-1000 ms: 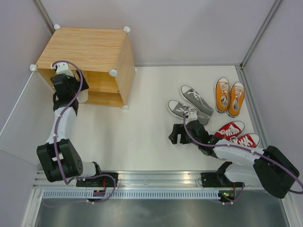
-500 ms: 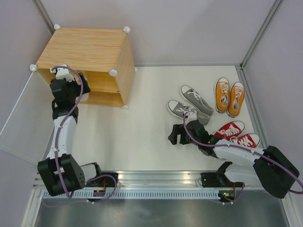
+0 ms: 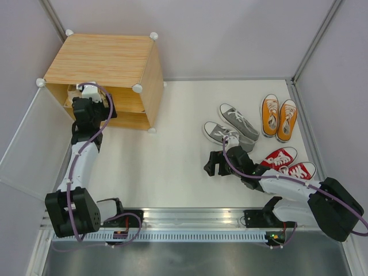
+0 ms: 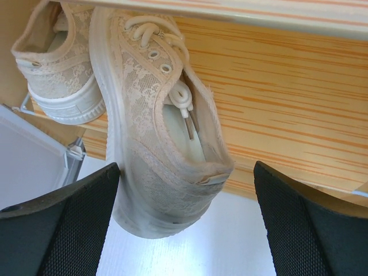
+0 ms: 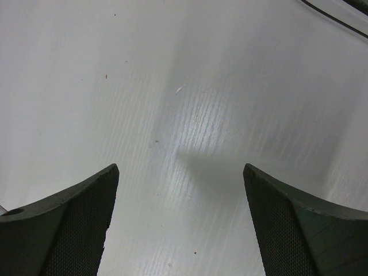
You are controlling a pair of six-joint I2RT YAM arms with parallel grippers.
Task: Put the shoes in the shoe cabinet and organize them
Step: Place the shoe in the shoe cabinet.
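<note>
The shoe cabinet (image 3: 103, 60) stands at the back left with its door (image 3: 26, 144) swung open to the left. My left gripper (image 3: 90, 95) is at its opening, open. Two cream shoes lie on a wooden board inside. One cream shoe (image 4: 57, 69) sits further in on the left. The other cream shoe (image 4: 158, 132) lies between my open left fingers (image 4: 63, 230), untouched, its heel hanging over the board's edge. The grey pair (image 3: 231, 125), the orange pair (image 3: 279, 118) and the red pair (image 3: 288, 163) rest on the table at the right. My right gripper (image 3: 211, 165) is open and empty over bare table (image 5: 184, 115).
The open door panel (image 4: 29, 167) and its metal hinge (image 4: 75, 152) are close to my left finger. White walls enclose the table at the back and both sides. A metal rail (image 3: 190, 221) runs along the near edge by the arm bases.
My left arm has swung to the right along the cabinet's front, staying open. The cream shoes now show under the cabinet's top edge. The right arm has not moved.
</note>
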